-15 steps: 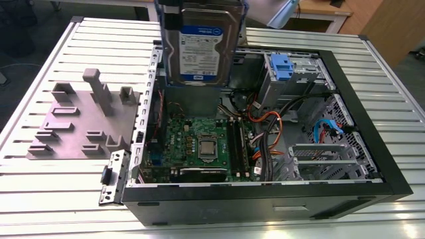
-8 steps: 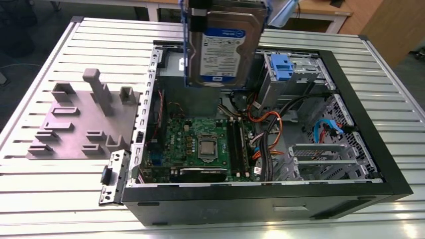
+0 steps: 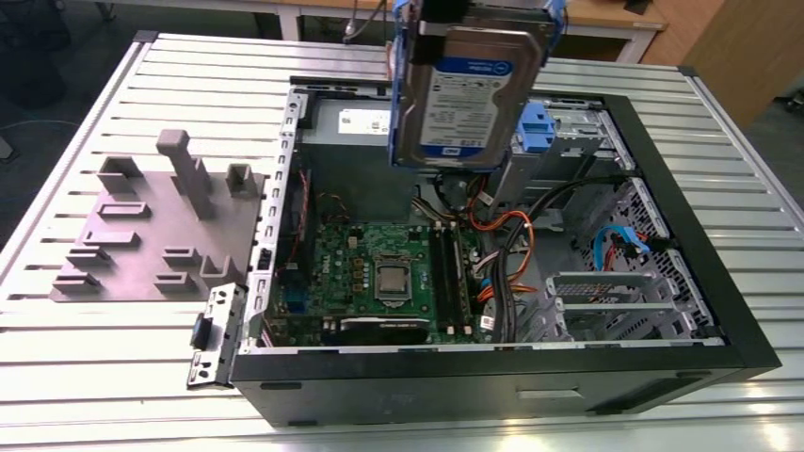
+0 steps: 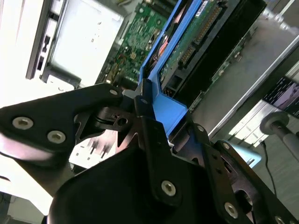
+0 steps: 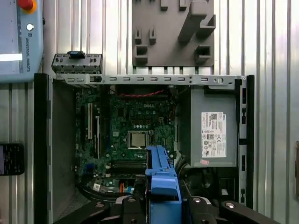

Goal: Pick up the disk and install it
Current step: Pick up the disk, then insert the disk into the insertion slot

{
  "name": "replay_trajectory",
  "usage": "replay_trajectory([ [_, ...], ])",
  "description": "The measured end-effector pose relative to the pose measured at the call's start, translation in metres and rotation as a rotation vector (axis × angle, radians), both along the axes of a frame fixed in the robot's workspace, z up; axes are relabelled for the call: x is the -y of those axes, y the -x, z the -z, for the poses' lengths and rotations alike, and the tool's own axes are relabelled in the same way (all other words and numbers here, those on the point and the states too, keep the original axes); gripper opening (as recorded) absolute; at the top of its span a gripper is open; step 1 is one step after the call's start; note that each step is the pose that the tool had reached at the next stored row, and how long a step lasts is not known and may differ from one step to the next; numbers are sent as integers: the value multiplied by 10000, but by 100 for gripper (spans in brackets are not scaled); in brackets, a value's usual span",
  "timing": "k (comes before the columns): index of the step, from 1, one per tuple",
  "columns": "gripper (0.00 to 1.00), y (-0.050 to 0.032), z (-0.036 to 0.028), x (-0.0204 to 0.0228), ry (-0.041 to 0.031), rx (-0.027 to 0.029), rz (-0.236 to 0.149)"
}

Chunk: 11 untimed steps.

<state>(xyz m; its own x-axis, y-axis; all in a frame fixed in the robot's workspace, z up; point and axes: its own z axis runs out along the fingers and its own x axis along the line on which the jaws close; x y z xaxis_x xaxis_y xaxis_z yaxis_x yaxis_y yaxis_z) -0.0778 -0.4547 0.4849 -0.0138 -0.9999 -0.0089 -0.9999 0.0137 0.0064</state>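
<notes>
We see the black gripper (image 4: 152, 106) pinching the blue carrier frame of the flat silver metal disk (image 3: 468, 94) with the white-and-blue label. The disk hangs upright in the air over the open black computer case (image 3: 503, 377). Below it are the green motherboard (image 3: 377, 273) and the grey metal box with white sticker (image 5: 210, 130). The case lies on the ribbed aluminium worktop (image 3: 75, 377), with the grey plastic fixture plate (image 3: 138, 245) beside it.

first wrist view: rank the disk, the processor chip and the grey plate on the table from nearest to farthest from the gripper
1. The disk: clamped in the gripper, above the open case.
2. The processor chip: inside the case, in the middle of the motherboard.
3. The grey plate: outside the case, lying on the slatted table.
</notes>
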Motion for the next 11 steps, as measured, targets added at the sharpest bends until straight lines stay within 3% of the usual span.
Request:
replay_trajectory([
  [4,37,-132,6,0,-1,0,0],
  [11,37,-140,7,0,0,0,1],
])
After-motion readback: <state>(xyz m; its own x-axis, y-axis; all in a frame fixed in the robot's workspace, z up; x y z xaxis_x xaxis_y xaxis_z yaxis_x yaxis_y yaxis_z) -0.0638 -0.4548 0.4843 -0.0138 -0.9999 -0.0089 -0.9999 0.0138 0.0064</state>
